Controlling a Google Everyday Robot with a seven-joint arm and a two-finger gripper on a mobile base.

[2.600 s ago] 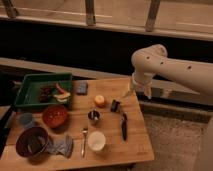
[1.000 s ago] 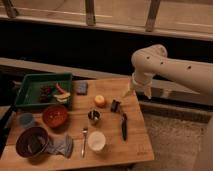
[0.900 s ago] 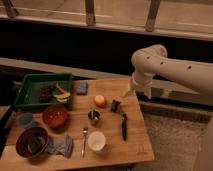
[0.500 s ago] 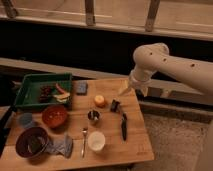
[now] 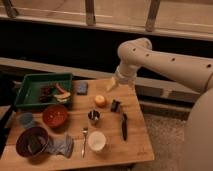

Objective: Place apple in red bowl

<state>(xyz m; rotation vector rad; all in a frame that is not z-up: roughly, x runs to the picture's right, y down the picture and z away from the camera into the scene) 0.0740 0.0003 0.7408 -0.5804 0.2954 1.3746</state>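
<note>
The apple, a small round orange-yellow fruit, sits on the wooden table near its middle. The red bowl stands to the left of the apple and a little nearer the front, with nothing showing in it. My gripper hangs at the end of the white arm, above the table's back edge, up and to the right of the apple and apart from it.
A green tray with food pieces is at the back left, a blue sponge beside it. A small dark object, a metal cup, a white cup, a black knife, a fork, a purple bowl and a blue cloth lie around.
The arm and gripper have shifted slightly to the left, towards the apple's side. The things on the table have not moved.
</note>
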